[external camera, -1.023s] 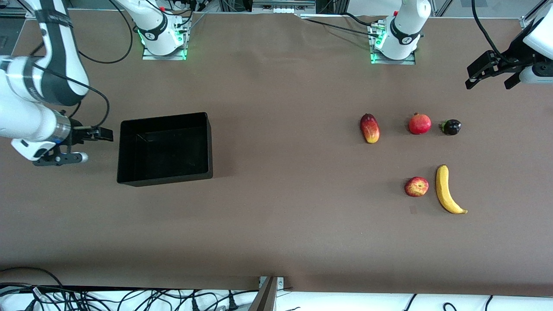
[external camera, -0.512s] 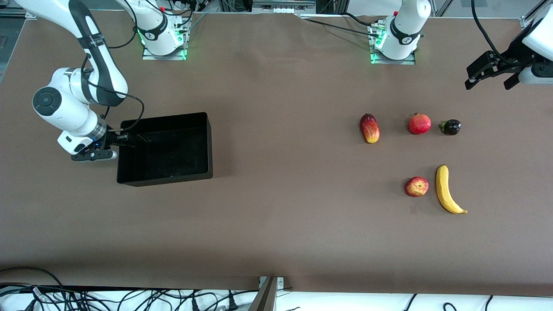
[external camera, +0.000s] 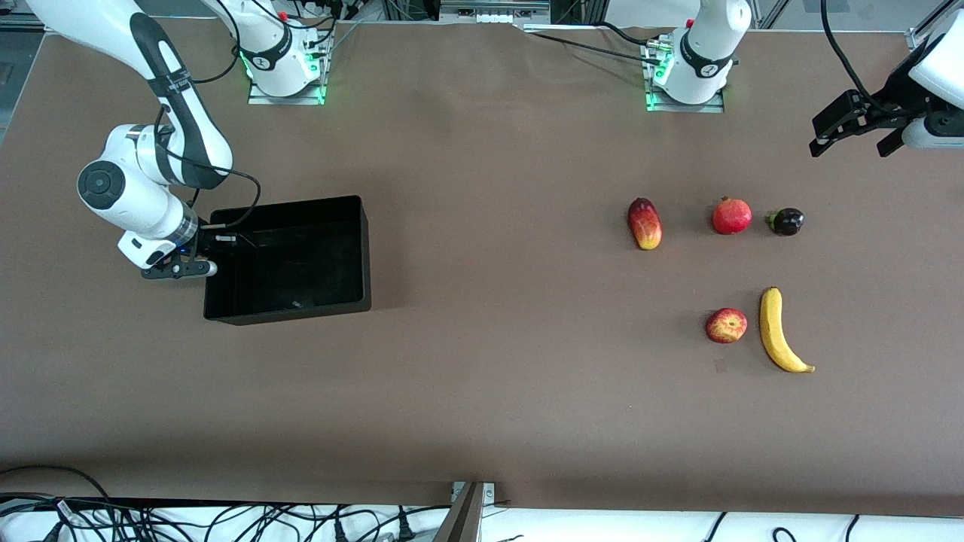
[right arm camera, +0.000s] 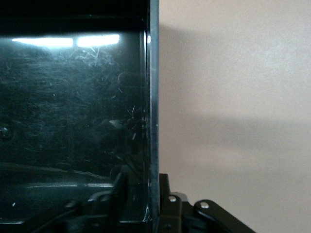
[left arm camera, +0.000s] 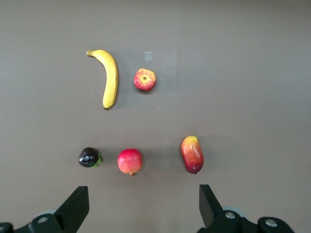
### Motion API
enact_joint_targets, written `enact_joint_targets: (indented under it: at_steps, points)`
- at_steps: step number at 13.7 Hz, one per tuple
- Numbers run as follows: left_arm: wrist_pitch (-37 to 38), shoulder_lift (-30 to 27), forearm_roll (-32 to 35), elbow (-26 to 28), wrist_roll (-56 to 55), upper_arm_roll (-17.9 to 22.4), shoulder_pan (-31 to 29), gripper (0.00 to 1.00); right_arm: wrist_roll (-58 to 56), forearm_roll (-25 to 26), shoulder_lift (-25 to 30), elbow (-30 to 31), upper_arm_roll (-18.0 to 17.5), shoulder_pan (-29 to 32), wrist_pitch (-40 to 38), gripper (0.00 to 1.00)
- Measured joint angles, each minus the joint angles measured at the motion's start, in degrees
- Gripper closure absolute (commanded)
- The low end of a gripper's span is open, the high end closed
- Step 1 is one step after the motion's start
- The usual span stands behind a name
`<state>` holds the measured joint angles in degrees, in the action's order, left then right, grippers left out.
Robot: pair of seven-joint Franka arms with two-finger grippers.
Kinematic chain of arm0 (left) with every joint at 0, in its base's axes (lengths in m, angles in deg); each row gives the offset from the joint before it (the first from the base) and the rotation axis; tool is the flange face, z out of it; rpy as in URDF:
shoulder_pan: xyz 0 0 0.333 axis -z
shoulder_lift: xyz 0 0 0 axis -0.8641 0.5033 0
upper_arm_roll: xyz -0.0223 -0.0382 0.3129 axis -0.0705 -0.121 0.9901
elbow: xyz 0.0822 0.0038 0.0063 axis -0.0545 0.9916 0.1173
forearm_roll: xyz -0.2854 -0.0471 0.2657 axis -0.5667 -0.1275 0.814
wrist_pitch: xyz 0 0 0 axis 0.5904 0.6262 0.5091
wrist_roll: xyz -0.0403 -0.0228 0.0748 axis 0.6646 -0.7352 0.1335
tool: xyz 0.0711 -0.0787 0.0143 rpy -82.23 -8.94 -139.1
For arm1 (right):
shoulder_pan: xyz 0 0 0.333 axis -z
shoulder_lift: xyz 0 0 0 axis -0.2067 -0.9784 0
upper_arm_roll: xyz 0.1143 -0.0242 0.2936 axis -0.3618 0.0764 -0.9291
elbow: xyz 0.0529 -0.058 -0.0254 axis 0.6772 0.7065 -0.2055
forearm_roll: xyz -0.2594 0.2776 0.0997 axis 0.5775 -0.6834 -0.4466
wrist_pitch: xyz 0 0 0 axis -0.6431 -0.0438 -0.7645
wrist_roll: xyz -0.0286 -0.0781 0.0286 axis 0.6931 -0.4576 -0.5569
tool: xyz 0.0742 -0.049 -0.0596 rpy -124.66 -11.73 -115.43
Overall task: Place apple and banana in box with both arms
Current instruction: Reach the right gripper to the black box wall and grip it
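Your right gripper [external camera: 212, 252] straddles the box [external camera: 288, 260] wall at the right arm's end, fingers closing on its rim. Your left gripper [external camera: 855, 132] (spread wide) waits above the fruit. The apple [external camera: 726, 325] lies just beside the banana [external camera: 779, 331], well apart from the box.

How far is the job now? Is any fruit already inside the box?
None yet: the box holds no fruit. The apple and banana lie side by side on the table. In hand: the right gripper straddles the box wall, fingers either side. The left gripper waits open, high above the fruit. Both placements remain.
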<state>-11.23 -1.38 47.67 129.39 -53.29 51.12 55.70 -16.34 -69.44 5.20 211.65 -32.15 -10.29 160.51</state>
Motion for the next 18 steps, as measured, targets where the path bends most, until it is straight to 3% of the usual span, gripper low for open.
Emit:
enact_joint_targets:
  at_steps: [6,10,13,16,18]
  points:
    - [0.00,0.00,0.00,0.02,0.00,0.00,0.03,0.00,-0.21,-0.01,0.18,-1.55,-0.65,-0.04,-0.41,1.00]
    - [0.00,0.00,0.00,0.04,0.00,0.00,0.03,0.00,3.97,-0.01,0.82,-14.89,-3.64,-1.41,-17.65,1.00]
    - [-0.14,0.17,0.00,0.20,0.00,0.02,0.04,0.00,11.73,-2.39,0.91,-25.54,-4.19,-7.82,-28.17,1.00]
    - [-5.96,3.48,0.00,1.29,0.04,0.25,0.03,0.00,21.40,-3.43,-1.06,-30.04,-4.53,-16.78,-29.29,1.00]
    - [-12.67,9.13,0.00,2.04,0.05,0.47,-0.04,0.00,30.88,-3.51,-5.57,-34.55,-4.68,-23.77,-29.06,1.00]
